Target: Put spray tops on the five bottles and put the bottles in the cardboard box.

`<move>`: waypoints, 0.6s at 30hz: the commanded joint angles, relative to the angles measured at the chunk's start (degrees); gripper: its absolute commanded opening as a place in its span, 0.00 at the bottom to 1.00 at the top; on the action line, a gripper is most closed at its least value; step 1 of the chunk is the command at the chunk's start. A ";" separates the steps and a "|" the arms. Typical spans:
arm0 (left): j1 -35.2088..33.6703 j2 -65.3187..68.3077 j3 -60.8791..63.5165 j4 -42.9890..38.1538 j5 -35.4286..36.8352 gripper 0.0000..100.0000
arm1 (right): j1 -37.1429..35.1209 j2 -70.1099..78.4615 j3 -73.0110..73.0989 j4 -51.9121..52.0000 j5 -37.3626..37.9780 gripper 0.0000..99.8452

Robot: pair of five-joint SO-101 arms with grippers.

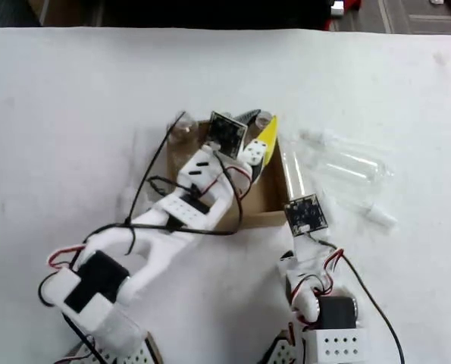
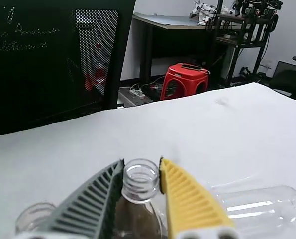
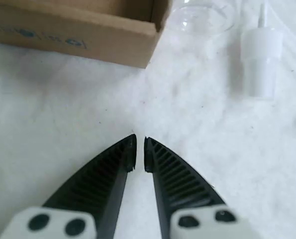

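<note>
No legible text — cardboard box (image 3: 73, 35) print blurred

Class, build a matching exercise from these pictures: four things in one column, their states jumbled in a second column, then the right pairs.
1 left gripper
2 right gripper
3 spray top
4 cardboard box

A white, lying loose on the table
B clamped on an uncapped bottle at its neck
C brown, open-topped
D closed, holding nothing

Pairs: 1-B, 2-D, 3-A, 4-C
</note>
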 commanded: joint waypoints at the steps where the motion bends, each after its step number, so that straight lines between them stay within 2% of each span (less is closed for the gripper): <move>1: 0.04 1.01 -3.52 -3.60 -0.70 0.02 | 0.13 -0.04 0.53 0.40 0.26 0.02; 5: -0.13 3.38 -3.60 -7.65 -0.79 0.02 | 0.13 -0.04 0.53 0.40 0.26 0.02; 18: -0.22 5.14 -4.92 -7.47 -1.23 0.02 | 0.13 -0.04 0.53 0.40 0.26 0.02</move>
